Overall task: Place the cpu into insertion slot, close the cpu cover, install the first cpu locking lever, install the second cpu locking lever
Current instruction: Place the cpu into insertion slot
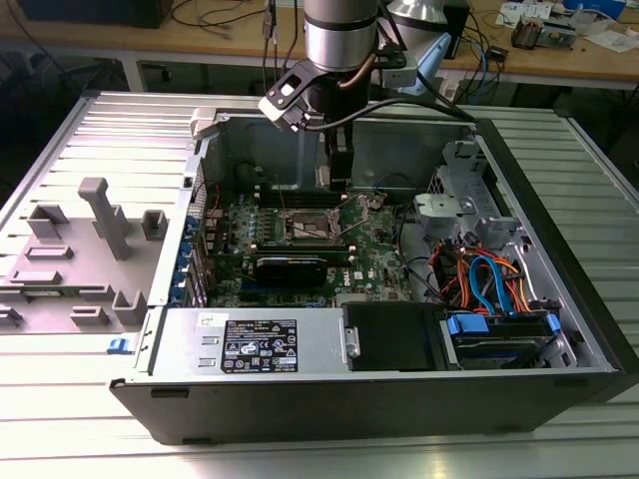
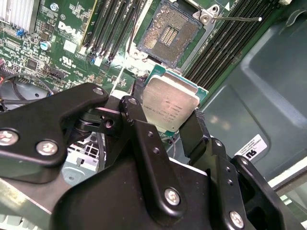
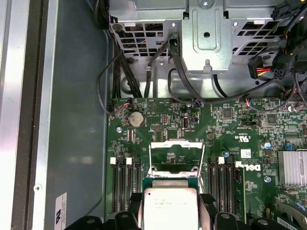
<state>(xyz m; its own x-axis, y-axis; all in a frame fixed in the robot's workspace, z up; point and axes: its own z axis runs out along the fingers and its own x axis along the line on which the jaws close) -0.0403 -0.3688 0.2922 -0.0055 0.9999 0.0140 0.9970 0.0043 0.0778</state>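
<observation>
Near the insertion slot point(image 2: 168, 36), between memory slots point(image 2: 114, 26), the hand point(image 2: 164, 117) clamps the cpu point(image 2: 169, 103).

You will find the arm reaching down into the open computer case point(image 1: 564, 299), with its gripper point(image 1: 337, 183) hanging just above the insertion slot point(image 1: 312, 226) (dark centre, silvery rim) on the green motherboard point(image 1: 377, 249). On the exterior view's left, a grey moulded fixture point(image 1: 95, 249) rests on the slatted table point(image 1: 300, 457) beside the case. Orange and blue cables point(image 1: 489, 279) crowd the case's opposite end.
</observation>
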